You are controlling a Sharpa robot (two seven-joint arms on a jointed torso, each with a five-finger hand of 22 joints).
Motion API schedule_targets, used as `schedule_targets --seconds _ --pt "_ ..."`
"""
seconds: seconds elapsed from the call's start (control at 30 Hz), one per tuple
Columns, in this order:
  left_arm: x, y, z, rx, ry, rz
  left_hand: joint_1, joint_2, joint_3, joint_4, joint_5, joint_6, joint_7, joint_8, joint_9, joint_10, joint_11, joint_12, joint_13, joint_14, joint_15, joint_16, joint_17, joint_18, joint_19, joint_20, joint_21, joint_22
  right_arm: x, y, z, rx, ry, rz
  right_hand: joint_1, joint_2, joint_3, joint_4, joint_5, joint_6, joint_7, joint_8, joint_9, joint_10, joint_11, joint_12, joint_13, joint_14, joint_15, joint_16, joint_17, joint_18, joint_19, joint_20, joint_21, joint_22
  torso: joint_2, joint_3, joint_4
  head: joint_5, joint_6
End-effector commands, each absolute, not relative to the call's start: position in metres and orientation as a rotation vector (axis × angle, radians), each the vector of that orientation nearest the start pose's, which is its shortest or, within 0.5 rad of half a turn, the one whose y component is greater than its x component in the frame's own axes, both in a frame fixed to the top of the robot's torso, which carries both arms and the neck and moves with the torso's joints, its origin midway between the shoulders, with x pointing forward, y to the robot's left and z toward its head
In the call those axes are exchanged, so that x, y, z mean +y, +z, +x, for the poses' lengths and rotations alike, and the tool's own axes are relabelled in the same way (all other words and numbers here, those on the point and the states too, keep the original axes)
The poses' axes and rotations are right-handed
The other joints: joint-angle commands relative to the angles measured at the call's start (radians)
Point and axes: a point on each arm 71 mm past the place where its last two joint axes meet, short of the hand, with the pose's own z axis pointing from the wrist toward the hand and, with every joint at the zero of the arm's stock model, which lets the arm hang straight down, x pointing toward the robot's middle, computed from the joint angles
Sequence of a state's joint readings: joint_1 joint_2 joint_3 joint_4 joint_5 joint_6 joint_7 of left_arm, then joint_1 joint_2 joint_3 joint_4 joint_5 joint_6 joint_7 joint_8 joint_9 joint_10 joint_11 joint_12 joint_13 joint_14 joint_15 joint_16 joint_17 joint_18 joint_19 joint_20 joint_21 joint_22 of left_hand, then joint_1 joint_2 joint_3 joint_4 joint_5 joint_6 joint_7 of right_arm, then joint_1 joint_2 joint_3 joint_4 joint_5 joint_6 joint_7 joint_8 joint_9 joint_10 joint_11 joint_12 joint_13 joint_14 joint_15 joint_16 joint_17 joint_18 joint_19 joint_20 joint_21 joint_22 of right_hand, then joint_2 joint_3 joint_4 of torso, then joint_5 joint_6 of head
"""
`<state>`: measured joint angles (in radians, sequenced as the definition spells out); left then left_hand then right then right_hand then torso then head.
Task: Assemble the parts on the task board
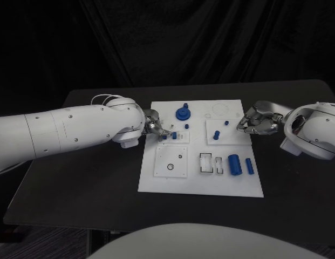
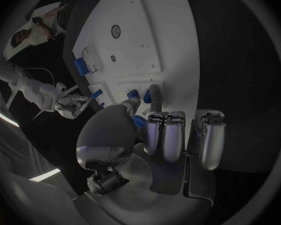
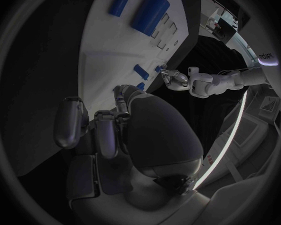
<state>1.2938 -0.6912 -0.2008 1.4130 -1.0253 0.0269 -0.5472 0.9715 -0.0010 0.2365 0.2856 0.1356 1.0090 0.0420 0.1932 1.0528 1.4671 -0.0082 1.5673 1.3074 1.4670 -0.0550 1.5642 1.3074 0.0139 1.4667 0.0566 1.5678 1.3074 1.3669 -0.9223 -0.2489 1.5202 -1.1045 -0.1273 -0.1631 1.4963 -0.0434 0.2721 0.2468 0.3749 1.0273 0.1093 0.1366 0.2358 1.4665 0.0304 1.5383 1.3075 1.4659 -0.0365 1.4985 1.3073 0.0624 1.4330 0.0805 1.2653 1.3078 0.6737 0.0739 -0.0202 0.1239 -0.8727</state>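
Nearest the robot, along the front of the task board [image 1: 156, 183], lie a large blue cylinder [image 1: 233, 162] and a slimmer blue rod [image 1: 249, 165], both with their long axes running front to back, just beside a pair of rectangular slots [image 1: 206, 163]; neither robot hand is close to them. Further back, at the board's left edge, the left robot hand [image 1: 156, 128] reaches in over a cluster of small blue pegs [image 1: 173, 136]; in the left wrist view its fingers [image 2: 154, 101] stretch out onto the board with the thumb close against them at one peg, though whether it is pinched I cannot tell. At the board's right edge the right robot hand [image 1: 258, 122] has its fingers curled in, and I cannot tell if they hold anything. Farthest back stands a blue round knobbed part [image 1: 183, 113]. The pegs lie directly under the left robot hand's fingertips, so that arm looks best placed for the coming move.
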Motion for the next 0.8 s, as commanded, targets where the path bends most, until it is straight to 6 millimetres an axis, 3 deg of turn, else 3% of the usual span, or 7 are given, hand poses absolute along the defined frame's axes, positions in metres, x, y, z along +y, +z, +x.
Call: schedule_targets --seconds 0.03,0.3,0.47,0.57,0.67,0.8 --pt "0.184 -0.253 0.486 2.38 -0.293 -0.167 -0.028 0.006 -0.032 0.003 -0.023 -0.027 0.032 -0.072 -0.025 0.104 0.01 0.004 0.263 0.104 0.007 0.007 0.263 -0.007 0.076 0.008 0.004 0.254 -0.252 -0.2 0.483 2.027 0.572 0.096 0.002 0.007 0.007 0.001 0.005 -0.002 0.004 -0.002 0.001 0.049 0.007 -0.006 0.219 0.071 0.008 -0.006 0.187 0.01 -0.01 -0.001 -0.005 0.166 0.0 0.0004 -0.0007 0.001 0.0" --pt "0.186 -0.254 0.487 2.365 -0.295 -0.183 -0.078 0.04 -0.081 0.007 -0.031 -0.019 0.034 -0.082 -0.054 0.104 0.012 0.004 0.263 0.104 0.01 0.007 0.263 -0.005 0.07 0.012 0.005 0.252 -0.252 -0.2 0.483 2.031 0.571 0.095 0.002 0.007 0.007 0.001 0.005 -0.002 0.004 -0.002 0.001 0.049 0.007 -0.006 0.219 0.071 0.008 -0.006 0.187 0.01 -0.01 -0.001 -0.005 0.166 0.001 -0.0001 -0.0015 0.001 0.0" --pt "0.187 -0.252 0.488 2.327 -0.327 -0.202 -0.149 0.092 -0.131 0.009 0.016 -0.003 0.031 -0.075 -0.065 0.104 0.011 0.004 0.263 0.104 0.009 0.007 0.263 -0.005 0.07 0.013 0.004 0.252 -0.252 -0.201 0.483 2.032 0.57 0.095 0.002 0.007 0.007 0.001 0.005 -0.002 0.004 -0.002 0.001 0.049 0.007 -0.006 0.219 0.071 0.008 -0.006 0.187 0.01 -0.01 -0.001 -0.005 0.166 0.0 -0.0004 -0.0008 0.004 0.0" --pt "0.187 -0.249 0.491 2.269 -0.369 -0.228 -0.19 0.12 -0.169 0.011 0.058 0.011 0.024 -0.048 -0.043 0.104 0.006 0.004 0.263 0.104 0.004 0.007 0.263 -0.006 0.074 0.011 0.004 0.253 -0.252 -0.201 0.483 2.031 0.572 0.095 0.002 0.007 0.008 0.001 0.005 -0.003 0.004 -0.002 0.001 0.049 0.007 -0.006 0.219 0.071 0.008 -0.006 0.187 0.01 -0.011 -0.001 -0.006 0.166 0.0 -0.0003 -0.0012 0.006 0.0" --pt "0.189 -0.244 0.493 2.17 -0.431 -0.268 -0.204 0.156 -0.216 0.007 0.039 0.002 0.016 0.014 0.023 0.104 -0.002 0.004 0.263 0.104 -0.002 0.007 0.263 -0.009 0.084 0.002 0.004 0.257 -0.252 -0.201 0.482 2.03 0.574 0.095 0.002 0.007 0.008 0.001 0.005 -0.003 0.004 -0.002 0.001 0.049 0.007 -0.006 0.219 0.071 0.008 -0.006 0.187 0.01 -0.011 -0.001 -0.006 0.166 0.0 -0.0002 -0.0019 0.008 0.0" --pt "0.192 -0.234 0.498 2.013 -0.493 -0.259 -0.176 0.167 -0.263 0.007 0.036 -0.019 0.009 0.08 0.1 0.104 -0.008 0.004 0.263 0.104 -0.007 0.007 0.263 -0.01 0.088 -0.003 0.004 0.258 -0.253 -0.201 0.482 2.029 0.574 0.096 0.002 0.007 0.008 0.0 0.005 -0.003 0.004 -0.002 0.002 0.049 0.007 -0.006 0.22 0.071 0.008 -0.006 0.187 0.01 -0.011 -0.001 -0.007 0.166 0.0 -0.0005 -0.0012 0.004 0.0"
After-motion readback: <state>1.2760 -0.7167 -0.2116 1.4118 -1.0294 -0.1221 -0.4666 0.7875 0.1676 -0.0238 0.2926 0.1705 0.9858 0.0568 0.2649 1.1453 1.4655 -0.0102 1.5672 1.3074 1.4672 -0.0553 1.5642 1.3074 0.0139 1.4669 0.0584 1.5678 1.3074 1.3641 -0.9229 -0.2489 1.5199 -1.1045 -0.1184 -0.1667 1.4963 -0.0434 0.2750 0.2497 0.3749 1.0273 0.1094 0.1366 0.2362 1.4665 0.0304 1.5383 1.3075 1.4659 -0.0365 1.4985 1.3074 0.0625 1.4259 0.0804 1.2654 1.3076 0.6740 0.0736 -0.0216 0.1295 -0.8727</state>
